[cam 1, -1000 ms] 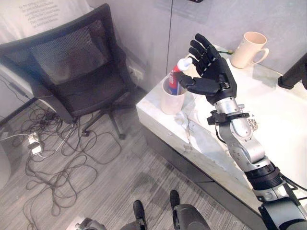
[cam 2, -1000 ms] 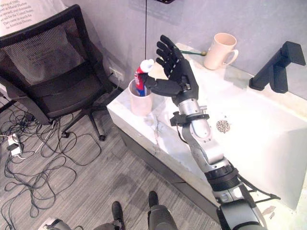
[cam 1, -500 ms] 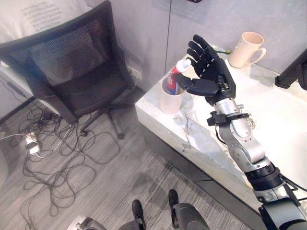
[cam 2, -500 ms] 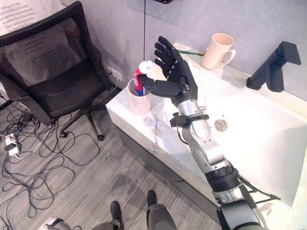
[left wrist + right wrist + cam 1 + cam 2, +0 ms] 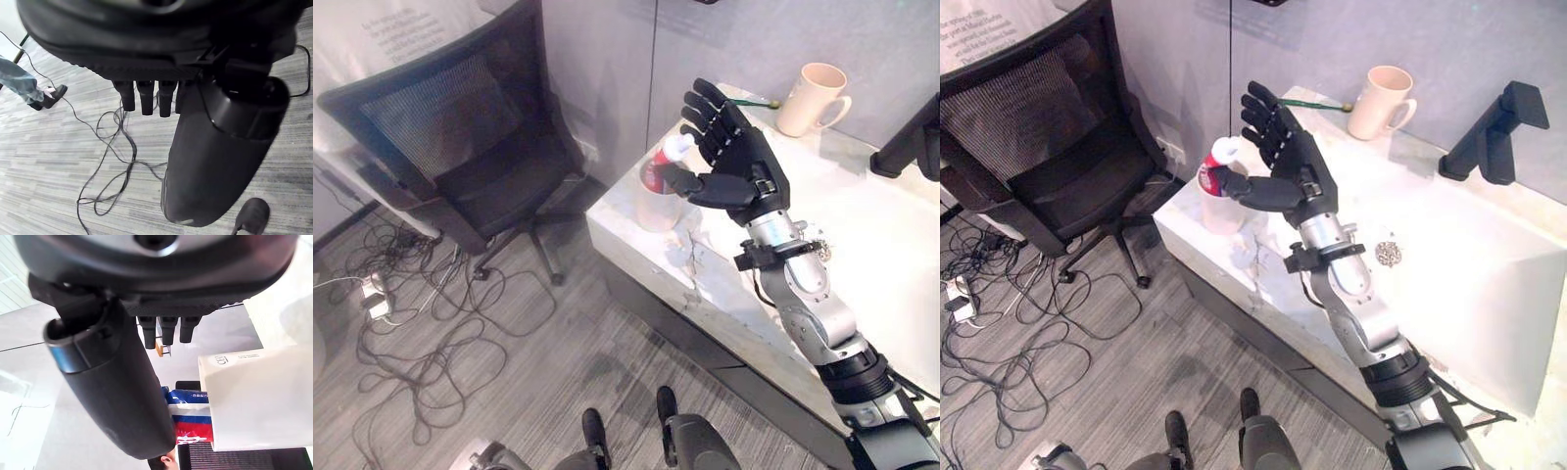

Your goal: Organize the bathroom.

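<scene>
Right hand at frame centre, fingers spread straight, holding nothing. Toothpaste tube stands in white cup at the counter corner, apparently stowed upright for tidiness. Left hand fingers straight, idle over the floor.

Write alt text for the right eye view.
The robot's right hand, fingers spread open, is raised beside a toothpaste tube standing in a white cup at the corner of a marble counter. A cream mug and black faucet are farther back; an office chair stands left.
</scene>
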Controlling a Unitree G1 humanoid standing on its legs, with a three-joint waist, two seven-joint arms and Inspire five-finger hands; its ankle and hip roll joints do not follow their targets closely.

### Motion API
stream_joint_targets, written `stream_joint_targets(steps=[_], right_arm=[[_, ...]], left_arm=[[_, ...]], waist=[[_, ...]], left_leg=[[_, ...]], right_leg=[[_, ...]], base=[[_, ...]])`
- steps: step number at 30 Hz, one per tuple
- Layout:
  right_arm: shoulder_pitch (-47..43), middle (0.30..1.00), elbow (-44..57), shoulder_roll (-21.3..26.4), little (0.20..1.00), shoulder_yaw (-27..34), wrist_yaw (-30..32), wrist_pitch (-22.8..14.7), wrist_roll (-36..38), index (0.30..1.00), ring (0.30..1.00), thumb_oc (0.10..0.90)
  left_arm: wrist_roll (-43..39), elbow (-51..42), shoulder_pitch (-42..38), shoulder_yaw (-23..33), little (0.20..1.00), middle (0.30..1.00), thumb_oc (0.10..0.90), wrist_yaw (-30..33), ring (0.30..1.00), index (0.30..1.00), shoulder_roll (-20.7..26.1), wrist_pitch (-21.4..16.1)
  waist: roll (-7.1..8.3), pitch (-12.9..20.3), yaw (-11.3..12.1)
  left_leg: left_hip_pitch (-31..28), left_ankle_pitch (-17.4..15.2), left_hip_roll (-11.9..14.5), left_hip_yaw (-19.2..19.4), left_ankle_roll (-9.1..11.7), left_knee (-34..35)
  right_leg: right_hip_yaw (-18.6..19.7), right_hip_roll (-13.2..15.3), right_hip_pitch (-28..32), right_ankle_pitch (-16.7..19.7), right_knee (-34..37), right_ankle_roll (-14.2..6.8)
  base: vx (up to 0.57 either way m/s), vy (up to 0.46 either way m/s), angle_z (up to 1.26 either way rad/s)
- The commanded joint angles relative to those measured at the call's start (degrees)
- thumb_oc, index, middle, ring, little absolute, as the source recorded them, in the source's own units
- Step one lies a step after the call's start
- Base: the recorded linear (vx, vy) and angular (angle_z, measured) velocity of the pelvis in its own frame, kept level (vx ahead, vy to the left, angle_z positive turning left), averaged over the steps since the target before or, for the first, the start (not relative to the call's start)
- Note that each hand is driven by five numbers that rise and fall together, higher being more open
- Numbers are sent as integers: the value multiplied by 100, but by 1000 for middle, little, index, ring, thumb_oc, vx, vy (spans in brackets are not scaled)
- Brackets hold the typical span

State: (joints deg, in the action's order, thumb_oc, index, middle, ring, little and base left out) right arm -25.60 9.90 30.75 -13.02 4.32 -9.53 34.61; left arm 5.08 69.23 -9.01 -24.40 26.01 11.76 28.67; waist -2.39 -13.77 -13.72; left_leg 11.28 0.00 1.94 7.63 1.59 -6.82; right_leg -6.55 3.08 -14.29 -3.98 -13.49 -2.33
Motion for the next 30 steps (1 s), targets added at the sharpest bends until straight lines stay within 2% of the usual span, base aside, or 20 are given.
stream_joint_targets(steps=[1, 13, 19, 30], right_arm=[[-472, 900, 1130, -357, 900, 313, -121, -709, 102, 900, 900, 800], [-394, 900, 1161, -306, 900, 208, -194, -588, 85, 900, 900, 800], [-400, 900, 1168, -289, 900, 98, -266, -410, 57, 900, 900, 800], [-365, 900, 975, -351, 900, -191, -295, -277, -259, 900, 900, 800]], left_arm=[[160, 211, 235, 19, 900, 900, 800, 177, 900, 900, 405, 183], [207, 191, 184, 2, 900, 900, 800, 121, 900, 900, 375, 224], [228, 182, 166, -19, 900, 900, 800, 75, 900, 900, 343, 235], [332, 185, 136, -35, 900, 900, 800, 63, 900, 900, 289, 174]], waist=[[432, 469, -218], [426, 429, -290], [398, 416, -310], [364, 401, -313]], left_leg=[[437, -721, -261, 625, -264, -1149], [492, -760, -268, 653, -280, -1244], [521, -715, -284, 665, -264, -1190], [494, -644, -317, 676, -243, -1045]], right_leg=[[732, -153, 225, 61, 243, -457], [821, -145, 195, 70, 233, -473], [867, -143, 157, 132, 301, -480], [919, -134, 116, 185, 386, -509]], base=[[0, 0, 0], [-3, 31, -5], [-7, 38, -5], [-8, 16, -3]])
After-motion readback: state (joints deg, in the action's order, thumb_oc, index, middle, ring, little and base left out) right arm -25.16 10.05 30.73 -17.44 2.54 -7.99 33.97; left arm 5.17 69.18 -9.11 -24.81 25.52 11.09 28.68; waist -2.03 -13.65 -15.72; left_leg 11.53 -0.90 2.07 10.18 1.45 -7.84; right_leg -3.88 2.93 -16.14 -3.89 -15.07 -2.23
